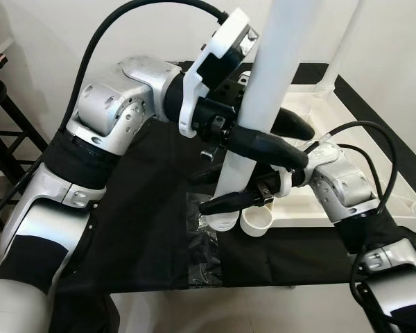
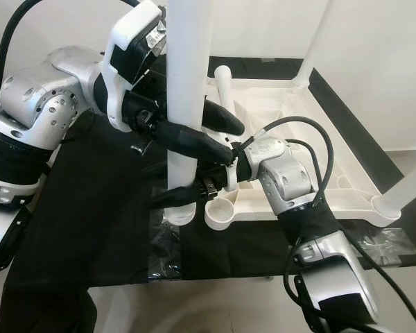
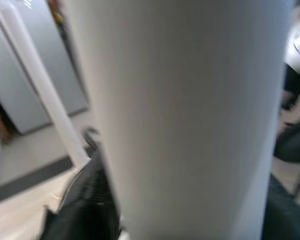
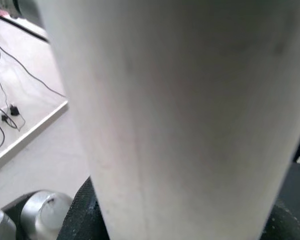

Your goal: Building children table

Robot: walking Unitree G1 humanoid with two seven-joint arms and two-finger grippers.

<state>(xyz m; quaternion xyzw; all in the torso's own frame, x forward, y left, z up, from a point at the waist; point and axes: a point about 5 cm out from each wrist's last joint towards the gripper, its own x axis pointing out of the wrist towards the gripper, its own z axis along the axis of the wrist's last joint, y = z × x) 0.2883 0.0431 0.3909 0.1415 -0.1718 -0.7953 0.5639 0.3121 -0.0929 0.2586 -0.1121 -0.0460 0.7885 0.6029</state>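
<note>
1. White table leg [image 1: 260, 90], a thick tube, is held upright near the middle of the scene; its lower end hangs above the black cloth [image 1: 145, 208], just left of the empty corner socket [image 1: 256, 222] of the tabletop.
2. White tabletop [image 2: 347, 173] lies upside down on the cloth-covered table, to the right; two legs are already standing at its far corner [image 2: 315, 45] and near-right corner [image 2: 409, 187].
3. Left gripper [image 1: 281, 139] reaches in from the left at mid-height; jaws closed around the leg, one black finger across its near face, the other behind it.
4. Right gripper [image 1: 218, 201] comes in from the right, low down; jaws clamped on the leg near its foot.
5. Both wrist views show the leg's white surface close up, blurred.
6. Clear plastic wrap [image 1: 202, 250] lies crumpled on the cloth, near side of the leg's foot.
7. Dark wooden stool [image 1: 0, 118] at far left.
</note>
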